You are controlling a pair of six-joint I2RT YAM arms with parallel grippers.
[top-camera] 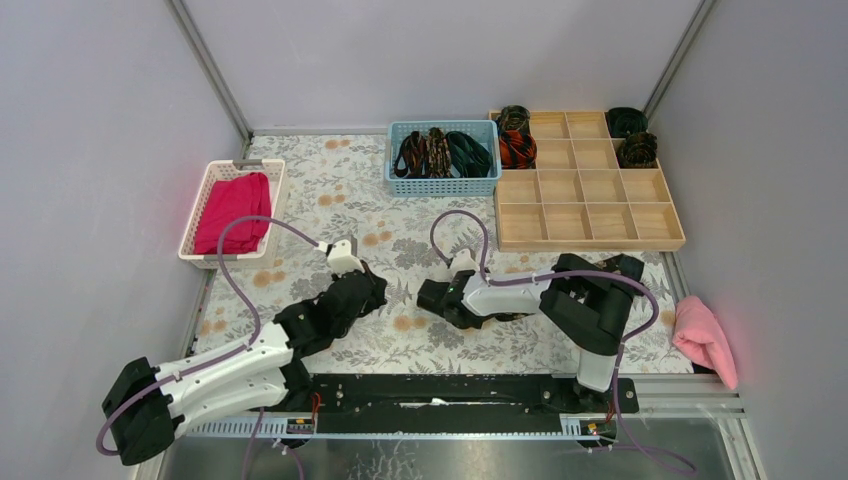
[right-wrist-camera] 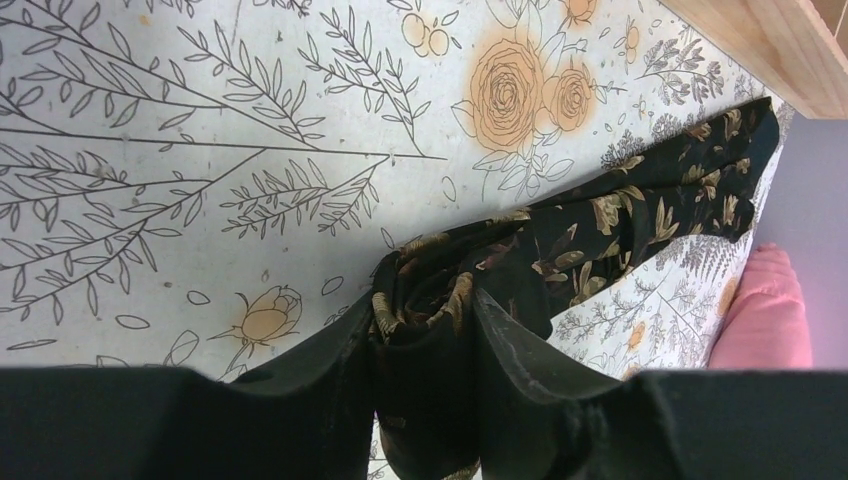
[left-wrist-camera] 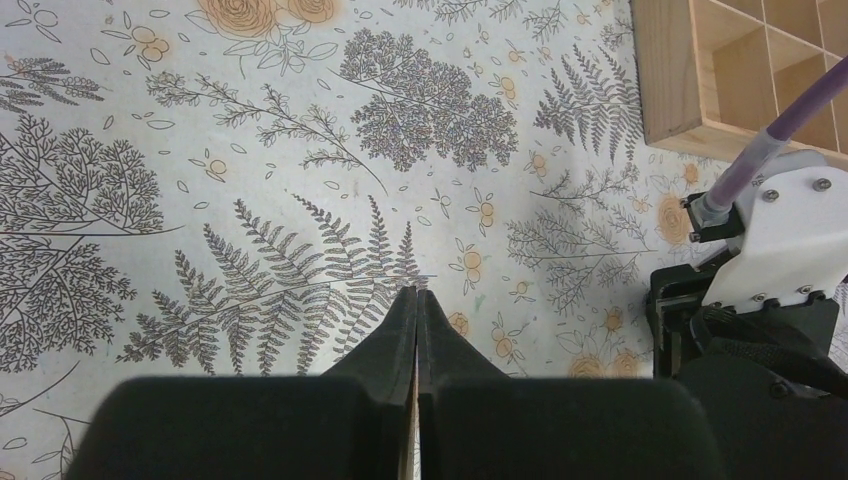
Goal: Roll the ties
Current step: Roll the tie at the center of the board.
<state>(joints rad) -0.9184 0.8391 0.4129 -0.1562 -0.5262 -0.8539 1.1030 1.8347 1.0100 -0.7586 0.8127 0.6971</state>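
Observation:
A black tie with gold-brown flecks (right-wrist-camera: pixel 640 200) lies on the floral mat, and its near end is wound into a small coil (right-wrist-camera: pixel 430 285). My right gripper (right-wrist-camera: pixel 425 312) is closing on that coil, one finger pressed to each side. From above, the right gripper (top-camera: pixel 428 296) sits low at the mat's middle and hides the coil. My left gripper (left-wrist-camera: pixel 417 293) is shut on nothing and points at bare mat, just left of the right one (top-camera: pixel 374 290). More ties (top-camera: pixel 440 152) lie in the blue basket. Several rolled ties (top-camera: pixel 517 150) fill cells of the wooden tray (top-camera: pixel 590 243).
A white basket (top-camera: pixel 205 190) holding a magenta cloth (top-camera: pixel 232 212) stands at the left edge. A pink towel (top-camera: pixel 705 338) lies off the mat at the right, also in the right wrist view (right-wrist-camera: pixel 765 315). The wooden tray's corner (left-wrist-camera: pixel 680 100) is close to the right wrist.

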